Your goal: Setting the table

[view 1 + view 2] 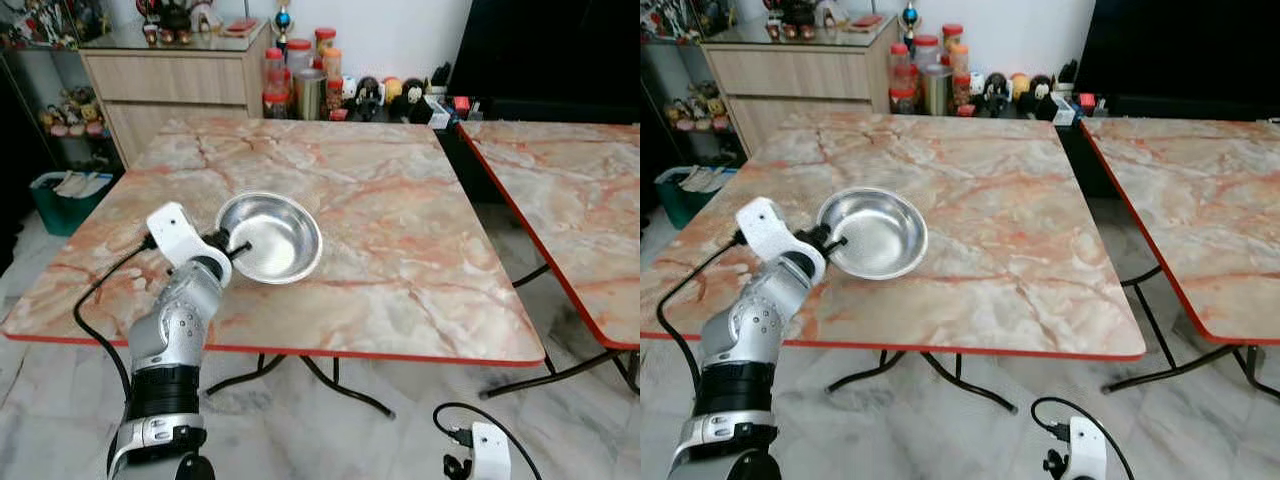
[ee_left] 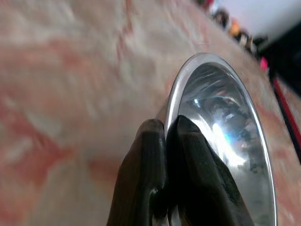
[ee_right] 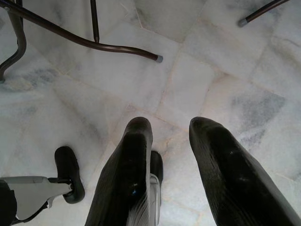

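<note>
1. One steel bowl sits on the marble table, toward the table's near left part; it looks to rest on the tabletop, though I cannot tell whether it is slightly lifted.
2. On the bowl's near-left rim the left gripper is clamped; its two black fingers pinch the rim, one outside the wall, one inside; the silver arm reaches up over the table's front edge.
3. Below the table's front edge the right gripper hangs idle over the pale floor; its fingers stand apart, gripping nothing.
4. Beyond the table's far edge stand jars and a wooden cabinet; a second marble table stands to its right.
</note>
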